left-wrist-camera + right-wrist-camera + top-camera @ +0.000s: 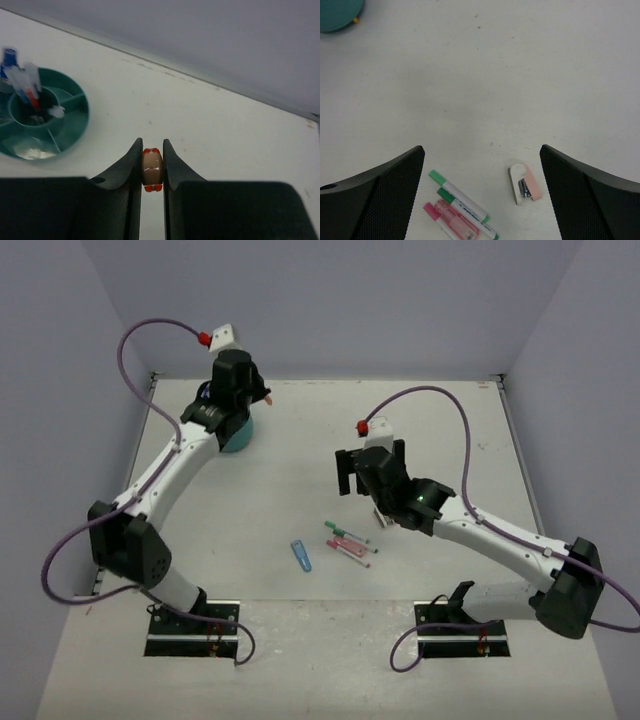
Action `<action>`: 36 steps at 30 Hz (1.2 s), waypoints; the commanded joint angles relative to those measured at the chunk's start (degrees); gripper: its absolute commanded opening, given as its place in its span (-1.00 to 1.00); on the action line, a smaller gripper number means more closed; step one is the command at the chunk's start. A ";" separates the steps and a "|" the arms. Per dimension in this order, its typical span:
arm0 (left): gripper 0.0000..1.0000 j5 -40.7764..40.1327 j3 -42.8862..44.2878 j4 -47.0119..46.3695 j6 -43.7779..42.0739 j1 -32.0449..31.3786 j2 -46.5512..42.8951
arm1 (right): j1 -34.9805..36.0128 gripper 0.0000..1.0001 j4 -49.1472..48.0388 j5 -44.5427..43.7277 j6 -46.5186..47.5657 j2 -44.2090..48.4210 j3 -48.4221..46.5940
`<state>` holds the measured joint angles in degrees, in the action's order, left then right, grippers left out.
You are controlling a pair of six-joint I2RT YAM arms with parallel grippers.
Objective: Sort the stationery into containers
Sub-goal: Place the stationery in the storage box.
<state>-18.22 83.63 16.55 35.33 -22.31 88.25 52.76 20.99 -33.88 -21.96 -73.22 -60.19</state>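
Table (330, 430) with a teal tub (238, 437) at its far left, half hidden in the overhead view under the left arm (170, 465), which stretches out to that corner. The right arm (500, 535) bends in over the middle. From the left wrist the tub (75, 120) lies ahead and off to the left of the left gripper (152, 150), clear of the fingers, so my guess is the coming move is a short shift that way before letting go. That gripper is clamped on a tan piece (152, 169) with orange ends, its long axis running along the fingers. The right gripper (481, 149) hangs wide open and empty over the markers (460, 212) and a pink-and-white piece (526, 185) (what it is, I cannot tell).
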 commanded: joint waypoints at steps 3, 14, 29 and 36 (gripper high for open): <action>-1.00 -31.17 26.94 10.22 -6.97 0.87 27.35 | -1.52 0.98 -3.47 -0.43 -1.42 9.14 3.97; -1.00 -29.06 35.63 4.90 -11.50 7.48 37.70 | -1.87 0.98 -5.44 2.25 -0.54 9.30 6.48; -0.96 -23.07 26.39 -0.99 -11.46 10.77 37.00 | -1.78 0.98 -5.82 5.05 -0.01 3.53 4.30; -0.18 -20.98 23.59 -2.49 -10.74 10.89 34.91 | -1.78 0.98 -5.79 5.93 0.24 -0.03 3.12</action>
<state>-40.22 109.06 14.62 24.46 -11.53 126.55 50.98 17.11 -28.75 -22.02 -71.54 -54.44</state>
